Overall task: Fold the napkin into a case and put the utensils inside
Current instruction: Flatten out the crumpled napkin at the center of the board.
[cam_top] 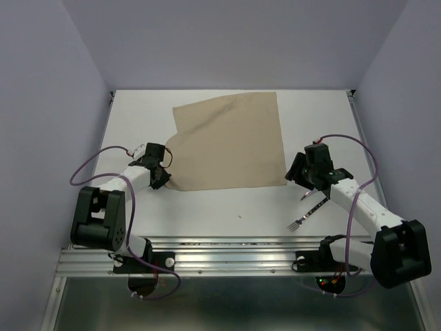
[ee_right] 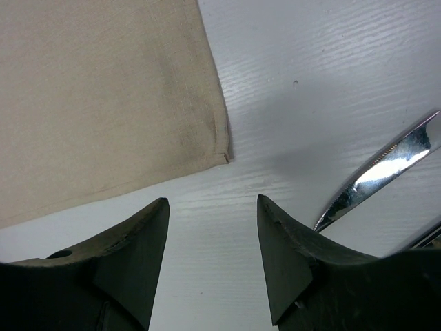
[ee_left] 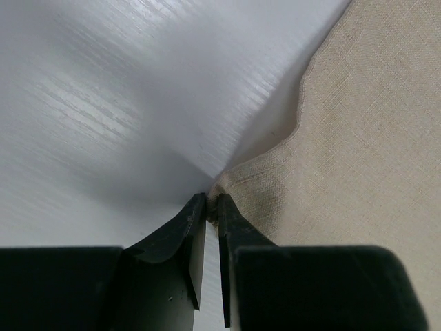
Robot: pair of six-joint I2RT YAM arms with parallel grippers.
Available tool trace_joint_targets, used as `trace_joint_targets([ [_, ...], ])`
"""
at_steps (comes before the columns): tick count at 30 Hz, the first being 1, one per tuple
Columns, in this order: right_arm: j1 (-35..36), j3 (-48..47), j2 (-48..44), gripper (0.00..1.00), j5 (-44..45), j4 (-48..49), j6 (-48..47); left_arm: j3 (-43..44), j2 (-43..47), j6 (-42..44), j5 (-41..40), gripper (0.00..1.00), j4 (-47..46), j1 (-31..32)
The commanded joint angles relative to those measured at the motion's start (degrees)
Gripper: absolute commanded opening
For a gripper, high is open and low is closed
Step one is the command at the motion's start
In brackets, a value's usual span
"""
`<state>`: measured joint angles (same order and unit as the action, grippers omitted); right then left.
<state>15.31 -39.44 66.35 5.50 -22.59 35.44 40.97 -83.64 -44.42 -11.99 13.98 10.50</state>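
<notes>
Nearest, the fork (cam_top: 306,215) and knife (ee_right: 386,169) lie on the table (cam_top: 227,210) beside the right arm. The right gripper (ee_right: 212,207) hangs with jaws apart, holding nothing, just short of the near right corner of the napkin (cam_top: 231,141). The left gripper (ee_left: 212,205) pinches its near left corner. Beyond, the cloth lies spread flat, unfolded.

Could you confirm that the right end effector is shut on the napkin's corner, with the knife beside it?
Not quite: the right wrist view shows the right end effector open, its jaws apart just short of the corner of the napkin. The knife is beside it.
</notes>
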Motion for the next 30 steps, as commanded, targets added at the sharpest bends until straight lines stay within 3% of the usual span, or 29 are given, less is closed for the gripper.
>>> trace_joint_targets([
  [1,-0.46,-0.11,-0.96,0.59,-0.05,0.35,0.24,-3.27,0.31,-0.05,1.88,0.0,4.21,0.57],
  [10,-0.46,0.68,2.91,0.59,-0.66,1.23,0.51,-0.63,5.41,0.92,2.85,0.0,7.73,0.66],
  [17,-0.46,1.65,7.74,0.5,-4.44,5.36,0.51,0.69,6.73,1.53,3.46,0.0,8.61,0.66],
  [30,-0.46,2.26,14.95,0.52,1.87,10.37,0.51,1.3,7.7,1.53,3.73,0.0,9.22,0.66],
])
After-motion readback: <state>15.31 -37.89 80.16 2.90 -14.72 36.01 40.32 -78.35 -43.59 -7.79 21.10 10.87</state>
